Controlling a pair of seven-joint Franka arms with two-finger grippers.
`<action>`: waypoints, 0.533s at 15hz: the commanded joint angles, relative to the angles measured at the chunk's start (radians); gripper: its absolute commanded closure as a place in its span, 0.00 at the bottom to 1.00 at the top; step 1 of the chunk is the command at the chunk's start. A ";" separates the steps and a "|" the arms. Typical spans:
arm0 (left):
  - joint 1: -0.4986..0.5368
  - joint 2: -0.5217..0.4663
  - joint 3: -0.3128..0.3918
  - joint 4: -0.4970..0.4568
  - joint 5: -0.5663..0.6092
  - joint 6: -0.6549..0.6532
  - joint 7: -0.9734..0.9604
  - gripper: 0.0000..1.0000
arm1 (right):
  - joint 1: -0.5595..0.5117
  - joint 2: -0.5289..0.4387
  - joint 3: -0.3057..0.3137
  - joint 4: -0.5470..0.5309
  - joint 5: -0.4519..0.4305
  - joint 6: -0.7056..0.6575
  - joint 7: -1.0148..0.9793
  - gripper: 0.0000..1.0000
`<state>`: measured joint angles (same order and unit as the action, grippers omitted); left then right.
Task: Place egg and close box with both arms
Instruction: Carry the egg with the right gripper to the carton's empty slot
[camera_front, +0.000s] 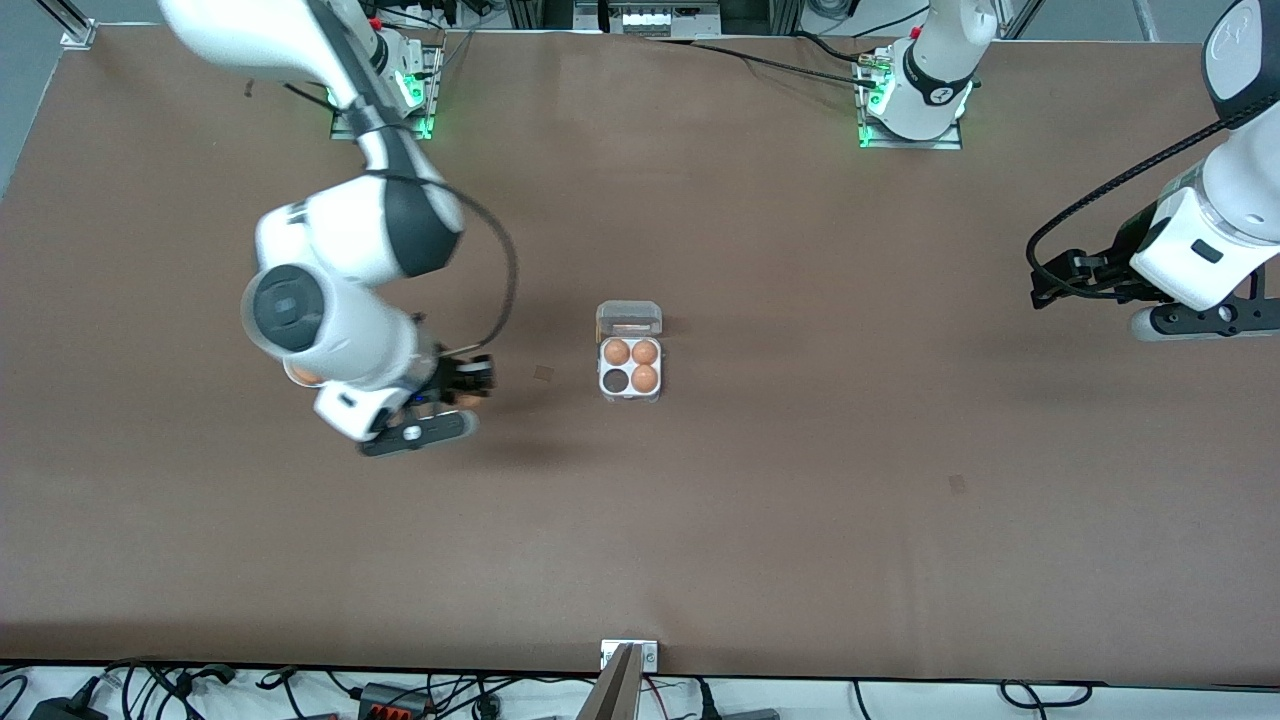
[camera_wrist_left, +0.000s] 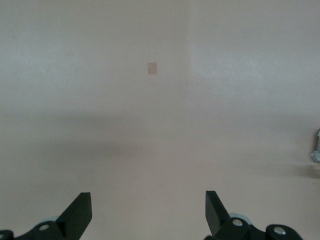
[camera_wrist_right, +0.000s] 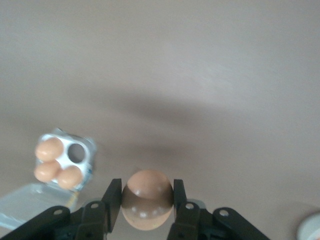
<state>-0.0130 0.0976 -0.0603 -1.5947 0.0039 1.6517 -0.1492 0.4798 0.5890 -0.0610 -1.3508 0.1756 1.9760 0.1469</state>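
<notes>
The box (camera_front: 630, 396) sits mid-table with its clear lid (camera_front: 629, 318) open, lying on the side toward the robots' bases. Three brown eggs fill three cells, and the fourth cell (camera_front: 614, 380) is empty and dark. My right gripper (camera_front: 468, 385) hangs over bare table toward the right arm's end, apart from the box. In the right wrist view it (camera_wrist_right: 147, 185) is shut on a brown egg (camera_wrist_right: 147, 202), with the box (camera_wrist_right: 89, 147) off to one side. My left gripper (camera_front: 1055, 283) waits over the left arm's end of the table, open and empty (camera_wrist_left: 147, 200).
The brown table (camera_front: 800, 480) has small tape patches (camera_front: 957, 484), one also in the left wrist view (camera_wrist_left: 152, 68). A white round rim (camera_wrist_right: 312, 227) shows at the edge of the right wrist view. The right arm's elbow (camera_front: 300, 310) looms over its end of the table.
</notes>
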 joint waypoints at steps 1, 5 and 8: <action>0.002 -0.013 -0.007 0.007 -0.012 -0.018 0.020 0.00 | 0.072 0.034 -0.010 0.010 -0.013 0.087 0.087 1.00; 0.005 -0.013 -0.006 0.009 -0.013 -0.023 0.020 0.00 | 0.163 0.087 -0.011 -0.014 -0.016 0.168 0.195 1.00; 0.001 -0.012 -0.007 0.022 -0.012 -0.020 0.020 0.00 | 0.194 0.124 -0.013 -0.016 -0.016 0.220 0.221 1.00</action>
<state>-0.0124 0.0975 -0.0646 -1.5929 0.0039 1.6477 -0.1492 0.6529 0.6969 -0.0620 -1.3638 0.1736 2.1541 0.3391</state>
